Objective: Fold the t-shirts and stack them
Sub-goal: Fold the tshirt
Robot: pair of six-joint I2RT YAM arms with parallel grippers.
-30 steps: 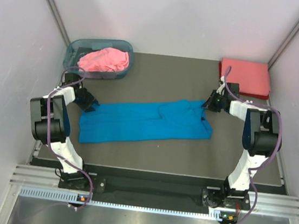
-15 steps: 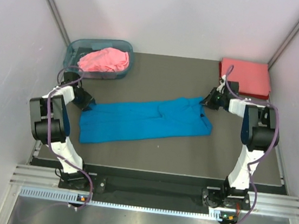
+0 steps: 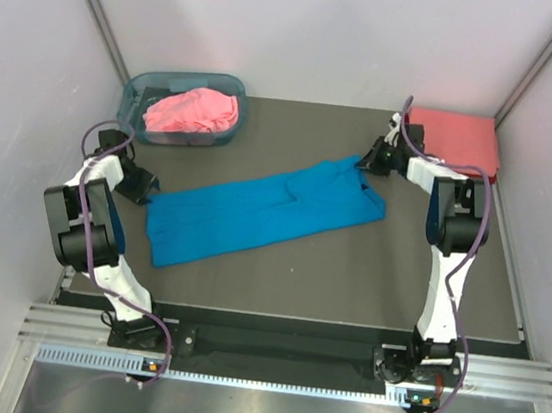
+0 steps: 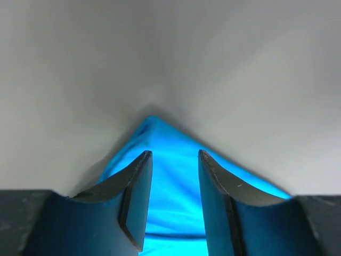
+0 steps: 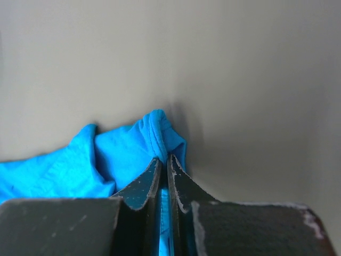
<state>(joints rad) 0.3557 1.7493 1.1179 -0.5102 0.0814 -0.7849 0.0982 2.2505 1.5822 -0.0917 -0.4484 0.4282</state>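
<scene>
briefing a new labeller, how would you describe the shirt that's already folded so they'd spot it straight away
On the dark table, go to the far right corner, past the right gripper. The coral-red t-shirt lies there as a flat, neat rectangle; the blue t-shirt sprawls across the middle and the pink t-shirt sits crumpled in the basket at far left.

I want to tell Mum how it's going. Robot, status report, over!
Right fingers shut on blue t-shirt corner. Left fingers apart, blue cloth between. It lies stretched out, not folded. Nothing in the way.
</scene>
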